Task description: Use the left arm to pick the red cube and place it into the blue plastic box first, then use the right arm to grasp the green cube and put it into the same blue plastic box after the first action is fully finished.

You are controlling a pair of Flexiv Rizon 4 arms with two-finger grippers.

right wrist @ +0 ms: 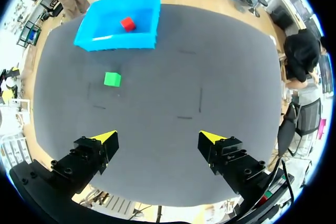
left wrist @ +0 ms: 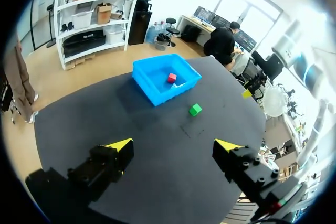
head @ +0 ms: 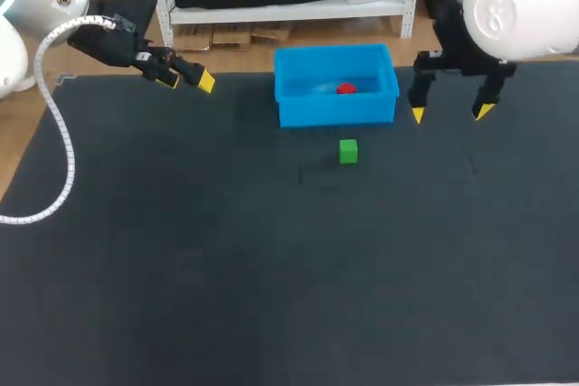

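Dark tabletop (head: 271, 296), seen from above. Blue plastic box (head: 335, 111) sits at far middle. Left hand (head: 187, 81) hovers near the far-left corner, well apart from the box, fingers spread, gripping nothing. Right hand (head: 450, 113) hangs just beside the box's right end, pointing down, fingers wide apart & empty. Green cube (head: 348, 151) lies on the tabletop just in front of the box, not touching it. Red cube (head: 346, 89) lies inside the box.

A robot lab: arms (head: 520, 6) flank a black table (head: 271, 296).
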